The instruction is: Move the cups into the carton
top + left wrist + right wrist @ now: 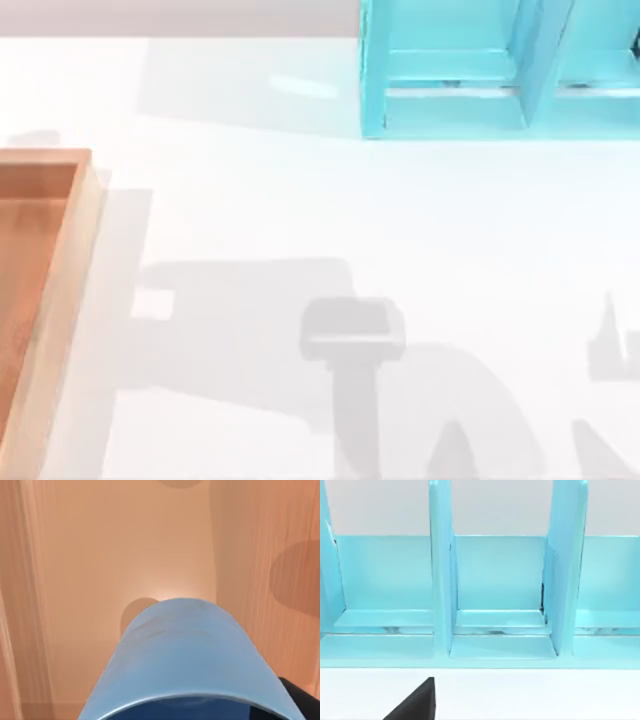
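In the left wrist view the blue cup sits close under the camera, its mouth toward the lens and its tapered body pointing down at the wood-coloured floor of the carton. The cup casts a small shadow on that floor, so I judge it is hanging above the floor rather than resting on it, carried there by the left arm for lowering or release. A dark edge at the corner of this view is probably part of the left gripper, but the fingers themselves are hidden, so I cannot tell whether the jaws are clamped on the cup or already loosened. From above, the carton lies at the table's left edge, partly cut off, with its lighter rim raised around the orange-brown floor; grey shadows of the arms fall across the white table. The turquoise frame stands at the far side, right of centre. The right wrist view faces that frame's open compartments across the table, which suggests the right arm is parked; its jaw state cannot be told either.
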